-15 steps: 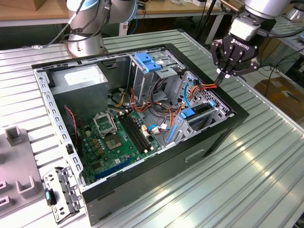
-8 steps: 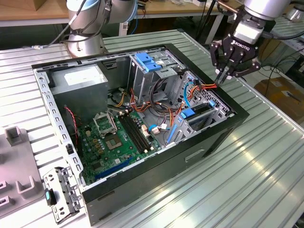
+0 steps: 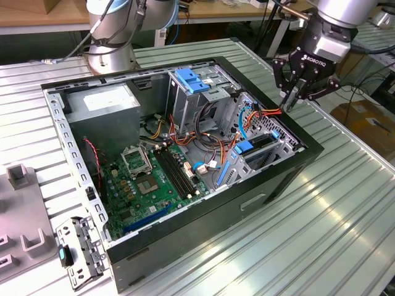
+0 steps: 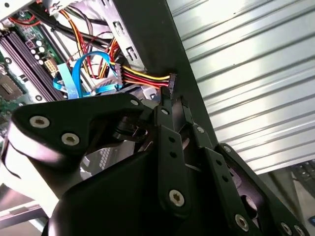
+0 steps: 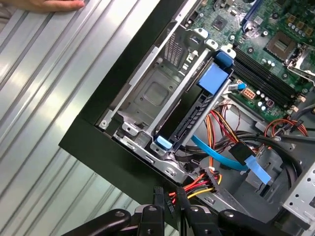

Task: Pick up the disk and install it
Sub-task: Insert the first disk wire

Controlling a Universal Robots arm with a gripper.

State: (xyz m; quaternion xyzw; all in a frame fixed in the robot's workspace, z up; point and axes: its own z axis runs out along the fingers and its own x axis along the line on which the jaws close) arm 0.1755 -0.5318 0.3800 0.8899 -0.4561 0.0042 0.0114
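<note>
In the exterior view, going from that view's left, the open computer case [image 3: 185, 246] lay on the ribbed table [image 3: 345, 203], with the green motherboard [image 3: 154, 179] on its floor. Further toward that view's right stood the metal drive cage [image 3: 281, 132]. The disk [image 3: 253, 147] sat on its edge inside this cage, with its blue rail ends showing at the top. In the first wrist view the disk [image 5: 194, 115] was a dark slab between the cage walls, with a blue tab at each end. I judged that the picking up was done and that the disk was in its slot. Whether it was pushed fully home, I could not tell.

My tool [image 3: 291, 98] hung above the case wall on the exterior view's right side, well apart from the disk. Its fingers were narrow, nearly together, and I saw nothing between them. In both wrist views the tool [image 4: 170, 101] [image 5: 170, 196] was just beside the connector of the red, yellow and black cable [image 4: 142, 76]. I saw no plug on the disk, so I judged the cabling was not done.
</note>
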